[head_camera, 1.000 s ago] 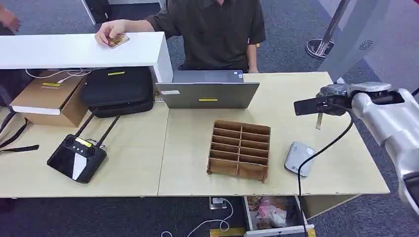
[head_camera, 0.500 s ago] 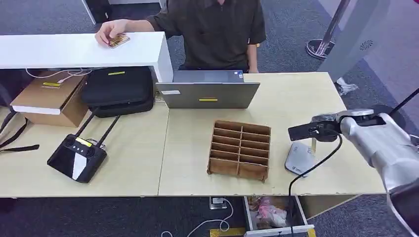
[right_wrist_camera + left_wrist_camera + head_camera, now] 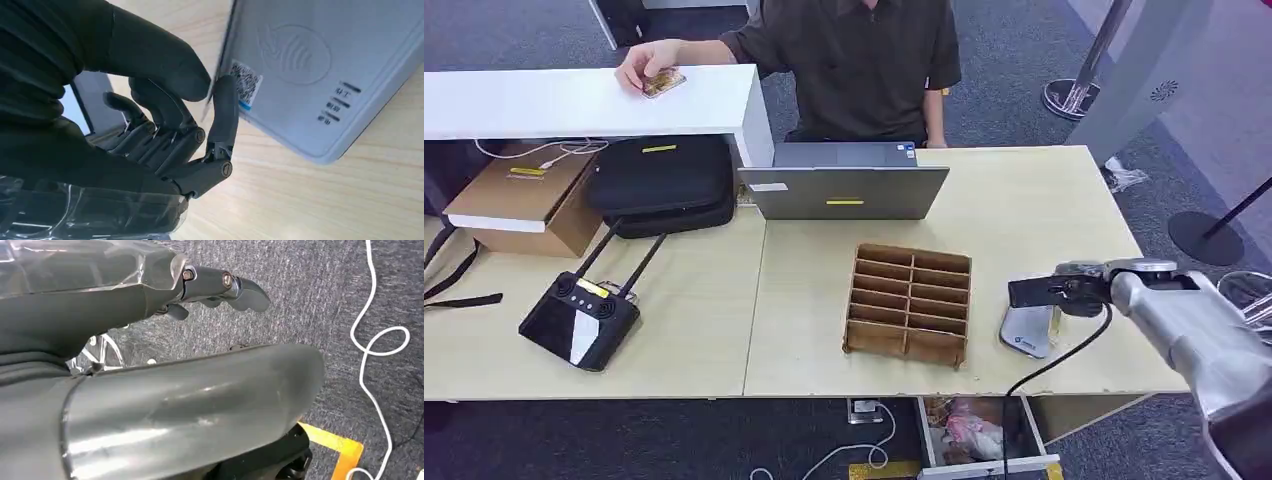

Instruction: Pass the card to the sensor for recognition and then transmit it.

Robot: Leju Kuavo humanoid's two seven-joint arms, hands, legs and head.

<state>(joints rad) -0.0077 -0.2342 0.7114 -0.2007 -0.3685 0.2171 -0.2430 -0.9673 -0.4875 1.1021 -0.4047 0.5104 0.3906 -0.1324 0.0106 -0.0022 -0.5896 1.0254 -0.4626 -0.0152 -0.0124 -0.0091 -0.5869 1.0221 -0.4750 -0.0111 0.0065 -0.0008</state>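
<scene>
Beside the wooden organizer (image 3: 910, 304), right hand (image 3: 1064, 293) pinches card (image 3: 221, 55) over sensor (image 3: 1027, 329).

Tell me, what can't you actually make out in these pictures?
- The card: edge-on in the right wrist view, pinched by the right hand; its face is unreadable.
- Whether the card touches the sensor: the hand covers the spot in the head view.
- The left hand: its own arm blocks much of the left wrist view.
- The small print on the sensor: too small.
</scene>
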